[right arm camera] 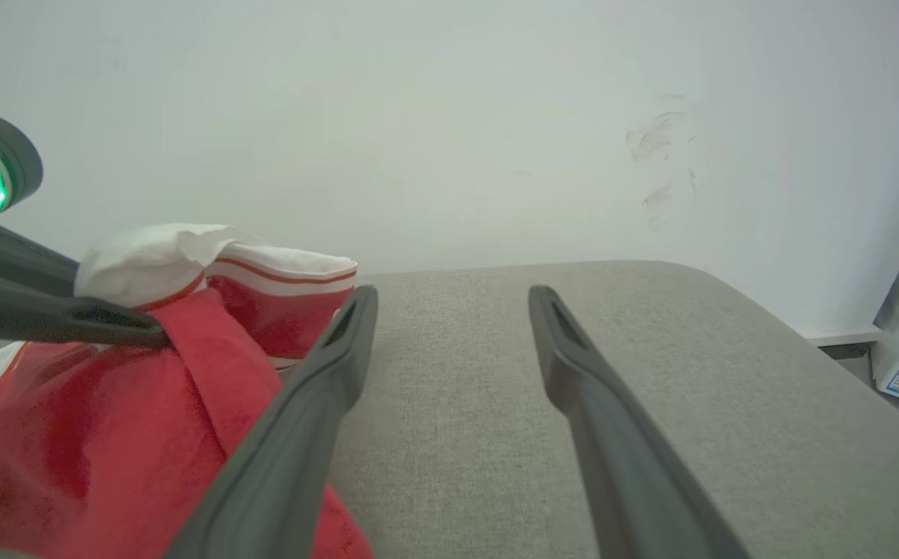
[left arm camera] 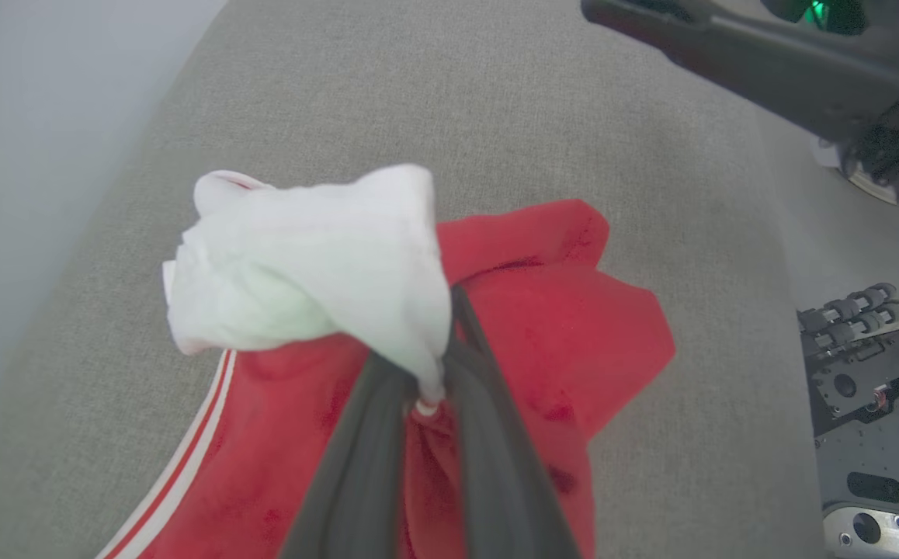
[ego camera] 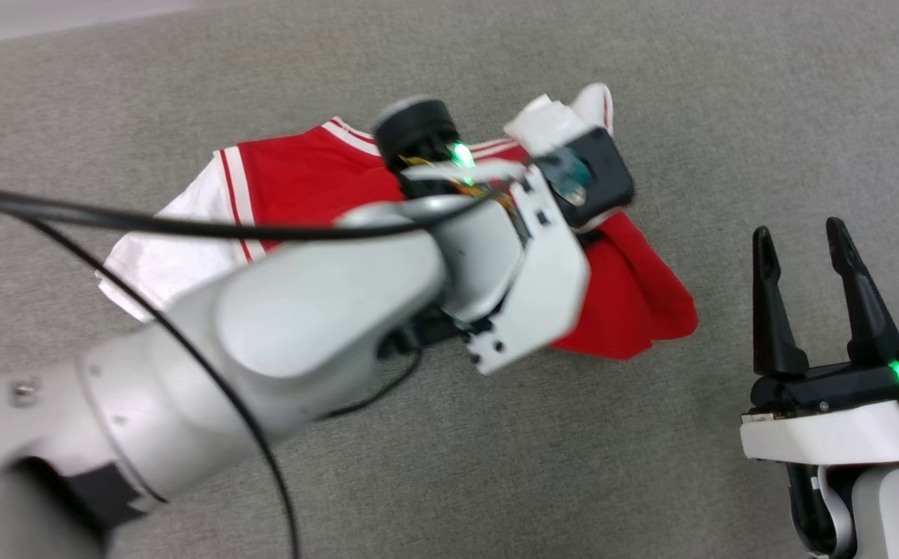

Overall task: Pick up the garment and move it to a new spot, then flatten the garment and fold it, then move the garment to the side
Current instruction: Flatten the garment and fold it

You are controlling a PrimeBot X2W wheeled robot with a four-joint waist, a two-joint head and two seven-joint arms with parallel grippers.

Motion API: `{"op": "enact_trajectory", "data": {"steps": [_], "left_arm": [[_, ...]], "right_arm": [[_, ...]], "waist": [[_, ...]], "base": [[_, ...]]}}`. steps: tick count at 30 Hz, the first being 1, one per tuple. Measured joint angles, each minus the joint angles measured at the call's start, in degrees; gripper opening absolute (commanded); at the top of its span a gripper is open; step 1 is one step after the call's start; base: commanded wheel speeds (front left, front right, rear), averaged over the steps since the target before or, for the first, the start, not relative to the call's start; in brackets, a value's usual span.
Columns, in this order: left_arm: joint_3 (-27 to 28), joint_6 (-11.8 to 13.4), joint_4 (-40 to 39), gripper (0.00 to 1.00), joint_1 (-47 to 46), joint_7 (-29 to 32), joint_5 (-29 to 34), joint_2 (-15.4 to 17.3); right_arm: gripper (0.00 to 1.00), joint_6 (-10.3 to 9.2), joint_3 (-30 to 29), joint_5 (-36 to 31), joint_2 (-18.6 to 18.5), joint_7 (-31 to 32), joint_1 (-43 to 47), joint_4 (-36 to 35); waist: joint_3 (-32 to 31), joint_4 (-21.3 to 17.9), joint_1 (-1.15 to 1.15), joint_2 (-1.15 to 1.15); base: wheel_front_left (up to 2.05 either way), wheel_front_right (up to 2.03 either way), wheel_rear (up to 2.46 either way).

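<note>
Bunched garment (left arm camera: 558, 326) pinched inside left gripper (left arm camera: 426, 373).

Your left arm (ego camera: 302, 310) reaches across over the garment (ego camera: 302, 175), its wrist (ego camera: 531, 272) bent down toward the cloth. Your left hand (left arm camera: 435, 373) is closed, its two dark fingers pinched on a bunch of the garment's white sleeve and red fabric (one fingertip is buried under the cloth). Your right hand (ego camera: 799, 230) sits near the garment's right side, apart from it, fingers spread wide and holding nothing.
</note>
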Motion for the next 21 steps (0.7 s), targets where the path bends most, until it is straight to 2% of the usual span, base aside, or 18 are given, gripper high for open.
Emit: {"op": "enact_trajectory", "data": {"steps": [4,7,9,12,16,17,18,21], "left_arm": [[-0.9,0.0,4.6,0.00,4.0,-0.7,2.0,-5.9],[-0.9,0.0,6.1,0.00,7.9,2.6,5.4,-8.8],[-1.1,0.0,5.6,0.00,11.6,5.9,8.3,-10.1],[-1.1,0.0,4.2,0.00,14.8,8.3,9.5,-11.1],[-1.1,0.0,3.4,0.00,15.6,8.2,10.5,-11.5],[-1.1,0.0,3.6,0.13,15.5,6.9,10.5,-11.5],[-1.1,0.0,3.9,1.00,15.2,4.9,10.8,-11.6],[-1.0,0.0,4.7,1.00,13.8,-1.0,11.5,-12.1]], "right_arm": [[1.00,0.00,-0.9,0.3,0.0,0.0,-0.1,-0.1],[1.00,0.00,-1.1,0.7,0.0,0.0,-0.3,-0.2],[1.00,0.00,-1.3,0.9,0.0,0.0,-0.6,-0.3],[1.00,0.00,-1.6,1.0,0.0,0.0,-0.8,-0.3],[1.00,0.00,-1.9,0.9,0.0,0.0,-0.9,-0.1],[1.00,0.00,-1.9,0.8,0.0,0.0,-0.9,0.0],[1.00,0.00,-2.0,0.6,0.0,0.0,-0.9,0.0],[1.00,0.00,-2.3,0.0,0.0,0.0,-0.8,0.3]], "waist": [[1.3,-1.3,0.00,0.00],[2.3,-2.3,0.00,0.00],[2.9,-3.0,0.00,0.00],[3.6,-3.5,0.00,0.00],[3.5,-3.2,0.00,0.00],[3.2,-3.0,0.00,0.00],[2.9,-2.9,0.00,0.00],[1.6,-2.2,0.00,0.00]], "base": [[0.00,0.00,0.00],[0.00,0.00,0.00],[0.00,0.00,0.00],[0.00,0.00,0.00],[0.00,0.00,0.00],[0.00,0.00,0.00],[0.00,0.00,0.00],[0.00,0.00,0.00]]}}
